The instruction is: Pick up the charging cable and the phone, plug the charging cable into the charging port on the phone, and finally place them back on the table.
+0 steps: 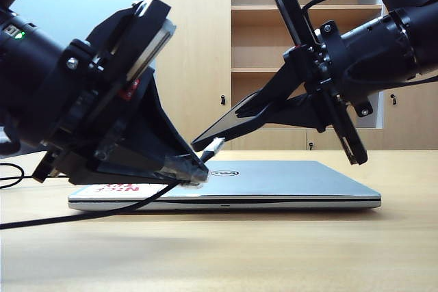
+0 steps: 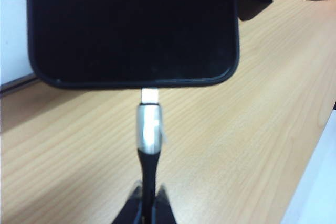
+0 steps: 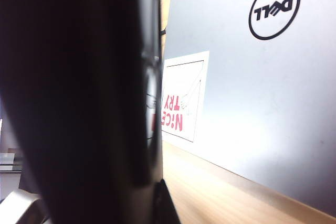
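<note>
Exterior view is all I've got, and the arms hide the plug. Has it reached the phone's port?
Observer: In the left wrist view the charging cable has its plug tip at the phone bottom edge; whether it is fully seated I cannot tell.
Operator: Who holds the cable?
Observer: The left gripper, jaws shut on the black cord just behind the silver plug.
Operator: And the phone?
Observer: The right gripper holds it tilted above the laptop; the right wrist view is mostly filled by the phone's dark body, beside a sticker on the laptop's lid.
</note>
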